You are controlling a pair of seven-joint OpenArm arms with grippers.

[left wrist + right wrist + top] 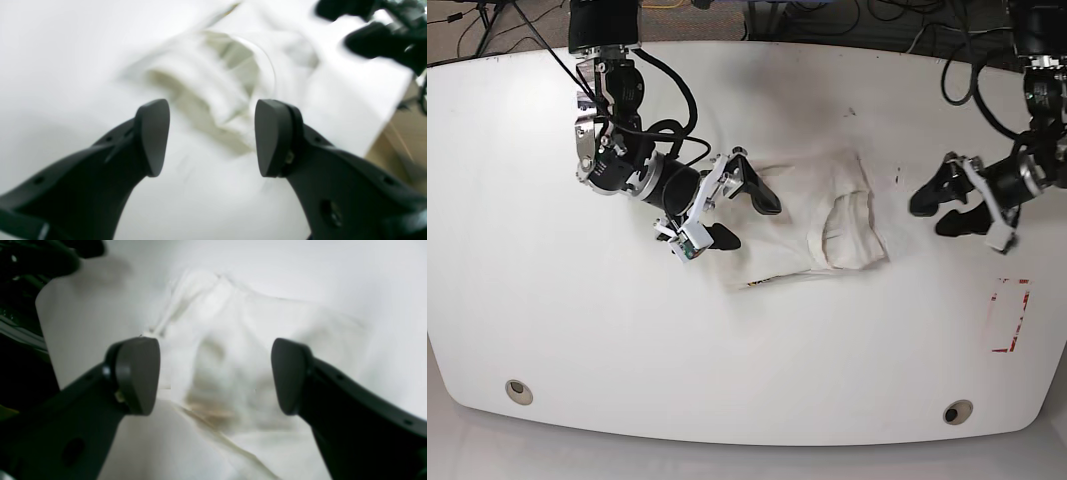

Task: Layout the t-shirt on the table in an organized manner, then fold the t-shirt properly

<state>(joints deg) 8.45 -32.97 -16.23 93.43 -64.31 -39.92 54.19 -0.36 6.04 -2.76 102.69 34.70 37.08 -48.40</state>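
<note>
**Shirt bunched up mid-table, both grippers spread and empty**

Base view first: the t-shirt [812, 215] is sitting in a crumpled heap roughly in the middle of the table [547, 330], a bit toward the far side. It's mostly white from here, with a thin strip of dark and reddish print peeking out along its near edge. The right gripper [739, 205] is at the shirt's left edge in this view, jaws spread, fingers above the cloth's edge and nothing pinched. The left gripper [939, 208] is on the other side, near the shirt but clearly apart from it, also spread wide and holding nothing. There's a red tape rectangle [1009, 315] near that side of the table, and two round holes [519, 391] along the near edge.

Left wrist view: pretty blurry. The left gripper [212, 137] has both fingers well apart with nothing in between. Beyond them is the rumpled shirt [213, 83] with deep folds, lying on the white tabletop [60, 66]. The other arm shows as a dark shape at top right.

Right wrist view: also soft. The right gripper [215, 375] is spread wide and the shirt [233, 350] lies under the gap, with a faint brownish smudge of print showing through the cloth. Table [367, 273] all around it.
</note>
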